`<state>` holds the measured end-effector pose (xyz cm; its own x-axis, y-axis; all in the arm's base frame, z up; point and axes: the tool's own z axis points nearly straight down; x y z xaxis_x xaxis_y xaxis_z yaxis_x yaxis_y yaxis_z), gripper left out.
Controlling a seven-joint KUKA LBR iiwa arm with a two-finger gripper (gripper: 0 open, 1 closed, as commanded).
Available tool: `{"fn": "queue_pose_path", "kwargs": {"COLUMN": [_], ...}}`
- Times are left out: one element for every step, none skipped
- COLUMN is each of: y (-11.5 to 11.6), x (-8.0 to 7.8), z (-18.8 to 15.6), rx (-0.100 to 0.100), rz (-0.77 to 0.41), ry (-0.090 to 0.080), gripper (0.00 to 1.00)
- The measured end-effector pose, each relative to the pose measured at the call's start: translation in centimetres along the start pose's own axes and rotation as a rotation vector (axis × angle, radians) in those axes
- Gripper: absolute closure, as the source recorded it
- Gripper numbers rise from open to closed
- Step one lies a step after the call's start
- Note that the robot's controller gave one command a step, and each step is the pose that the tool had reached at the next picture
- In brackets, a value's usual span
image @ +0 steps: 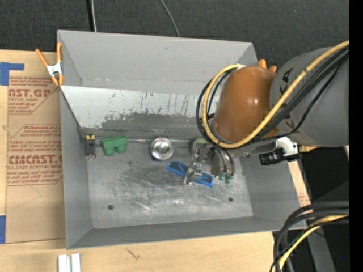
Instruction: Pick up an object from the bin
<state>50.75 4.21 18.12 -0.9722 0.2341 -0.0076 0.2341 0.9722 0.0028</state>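
My gripper [199,173] reaches down into the right half of the bin, its fingers standing over a blue flat thing [180,169] that lies on the floor there. Whether that blue thing sits between the fingers is hidden by the gripper body. A shiny round silver thing [161,148] lies just to the left, near the back wall. Further left rests a green blocky piece [114,145].
A small dark thing [90,145] sits at the left wall of the bin. The arm's orange cover and cables hang over the bin's right side. The front and left of the floor hold nothing else.
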Motion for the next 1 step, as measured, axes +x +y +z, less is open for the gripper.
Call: {"fn": "queue_pose_path", "kwargs": {"y": [-0.36], "x": [-0.74], "z": [-5.17], "rx": [0.001], "rz": [0.003], "ry": [0.002], "gripper": [1.0]}}
